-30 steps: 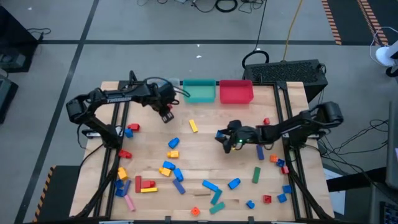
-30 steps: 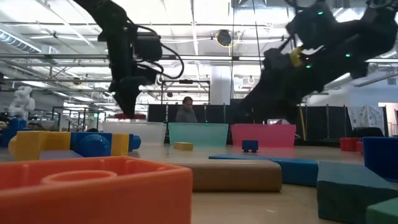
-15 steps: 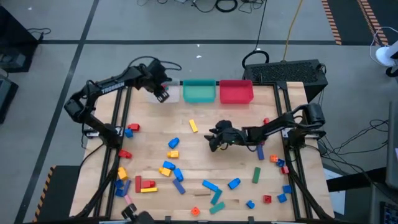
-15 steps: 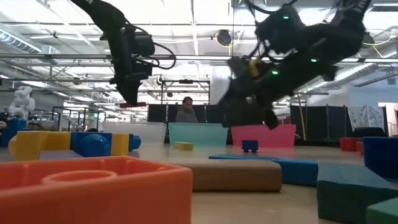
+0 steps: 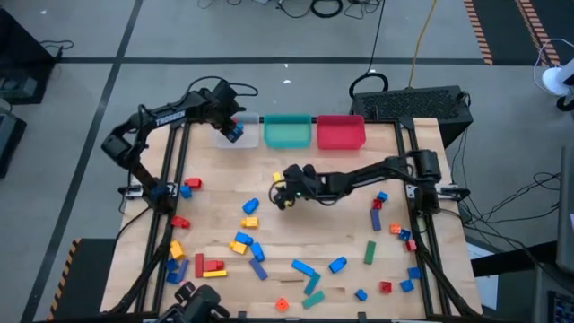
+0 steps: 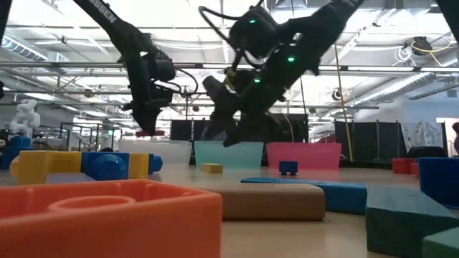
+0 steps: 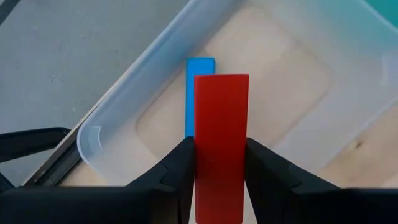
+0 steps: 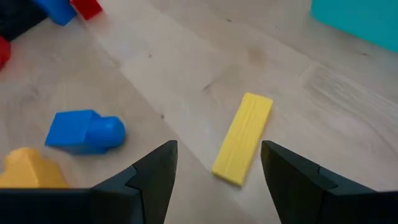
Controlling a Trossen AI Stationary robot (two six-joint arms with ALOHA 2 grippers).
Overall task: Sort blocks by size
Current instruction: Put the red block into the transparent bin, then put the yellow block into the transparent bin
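My left gripper [image 5: 231, 132] is shut on a long red bar [image 7: 221, 143] above the clear bin [image 5: 244, 133], where a blue bar [image 7: 200, 93] lies on the bin's floor. The red bar also shows in the low view [image 6: 149, 133]. My right gripper [image 5: 282, 195] is open and empty just above a yellow bar [image 8: 243, 138] that lies flat on the table; its fingers stand apart on either side of the bar's near end. Many other blocks lie scattered over the near half of the table. My left gripper pinches the red bar's two long sides [image 7: 198, 163] between its two fingers [image 7: 177, 171], coming from above. The bar sticks out past the fingertips, lifted clear above the clear bin's inside. The bar's held end is hidden below the picture's edge.
A teal bin [image 5: 287, 132] and a red bin [image 5: 341, 132] stand beside the clear one at the far edge. A blue rounded block [image 8: 86, 130] and a yellow one [image 8: 25, 168] lie near my right gripper. Blocks cluster at the near left [image 5: 211, 265] and right [image 5: 399, 233].
My left gripper has carried the red bar toward the far edge and now holds it over the clear bin. My right gripper has travelled toward the table's left, from the table's middle to the yellow bar.
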